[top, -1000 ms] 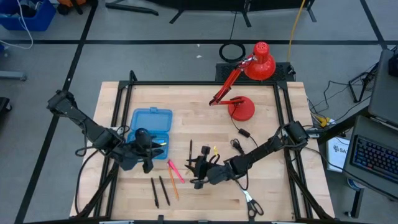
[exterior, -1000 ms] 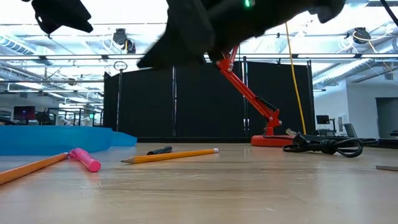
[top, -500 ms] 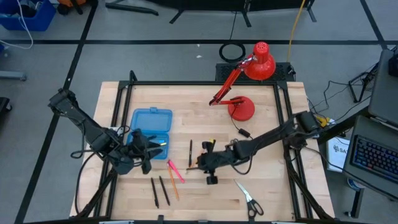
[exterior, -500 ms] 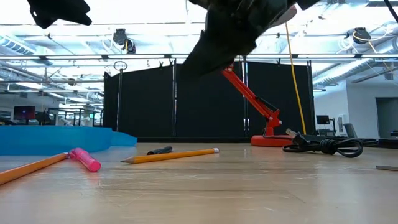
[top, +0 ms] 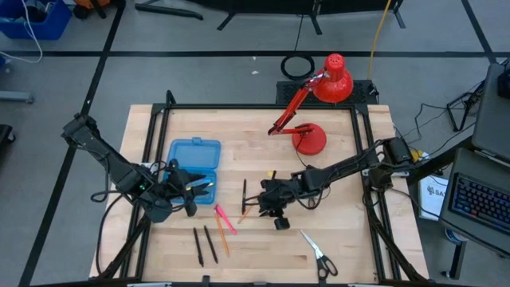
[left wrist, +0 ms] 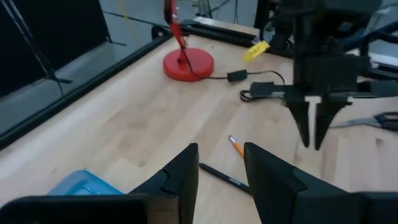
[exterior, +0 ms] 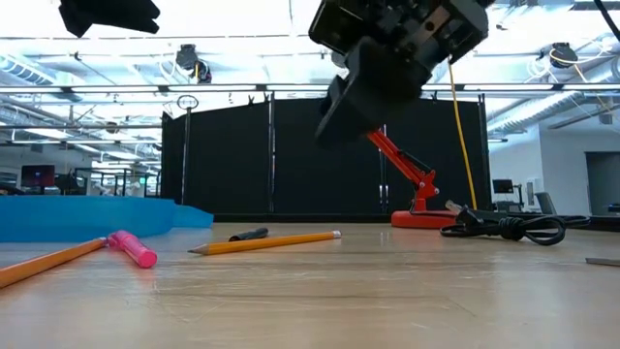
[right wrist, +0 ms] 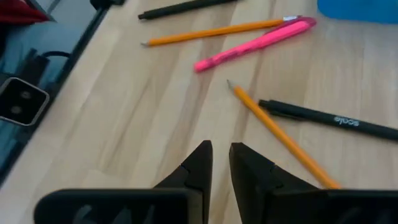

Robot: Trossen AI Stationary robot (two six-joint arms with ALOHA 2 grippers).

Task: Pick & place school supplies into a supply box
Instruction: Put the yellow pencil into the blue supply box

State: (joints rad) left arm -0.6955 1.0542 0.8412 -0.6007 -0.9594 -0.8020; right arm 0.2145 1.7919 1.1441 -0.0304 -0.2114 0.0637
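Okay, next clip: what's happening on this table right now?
Two arms are sorting pens and pencils into the blue supply box. The right gripper hangs over an orange pencil and black pen, fingers nearly together, holding nothing. The left gripper waits part open above the box. Scissors lie untouched near the table's front edge.

Red desk lamp (top: 319, 104) stands at the desk's (top: 239, 131) far side, its black cable (exterior: 504, 228) lying bunched nearby, while a dark ring (top: 297, 66), possibly coiled cord, rests on the floor beyond.

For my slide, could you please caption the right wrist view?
Right gripper, empty, hovers over an orange pencil, black pen and pink highlighter on the wooden table.
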